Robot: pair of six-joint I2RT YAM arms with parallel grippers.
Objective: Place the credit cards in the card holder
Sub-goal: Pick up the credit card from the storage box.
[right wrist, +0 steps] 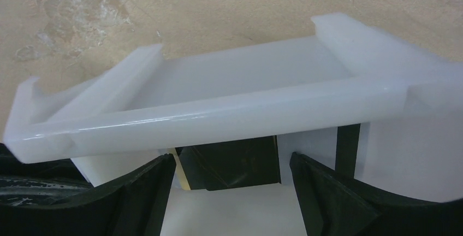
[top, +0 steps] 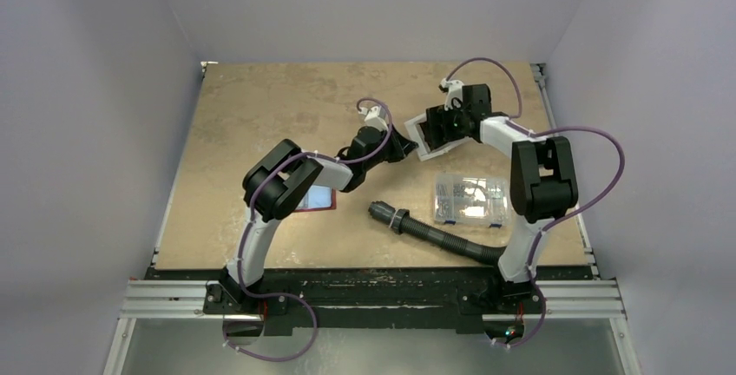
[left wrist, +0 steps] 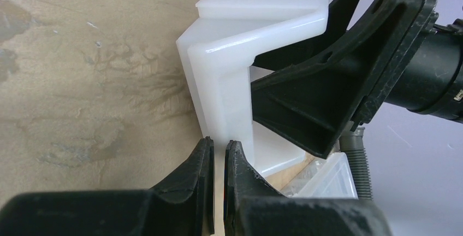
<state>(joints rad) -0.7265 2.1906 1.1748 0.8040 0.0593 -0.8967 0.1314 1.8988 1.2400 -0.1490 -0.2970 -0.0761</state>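
Observation:
The red card holder (top: 323,207) lies on the table, partly under my left arm's elbow, with a blue credit card (top: 319,196) on it. A dark card with a gold edge shows in the white tray. My left gripper (top: 404,145) (left wrist: 218,142) is shut, its tips against a corner of the white tray (left wrist: 218,72), with only a thin pale slit between the jaws. My right gripper (top: 443,123) (right wrist: 232,159) is open, reaching into the same tray (right wrist: 218,116) from the far side. Its black fingers (left wrist: 311,99) hold nothing, and the dark card shows between them.
The white tray (top: 427,141) sits tilted at the back centre between both grippers. A clear compartment box (top: 469,199) lies near the right arm. A black corrugated hose (top: 434,232) runs from mid-table toward the right base. The table's left edge (top: 178,175) borders the wall.

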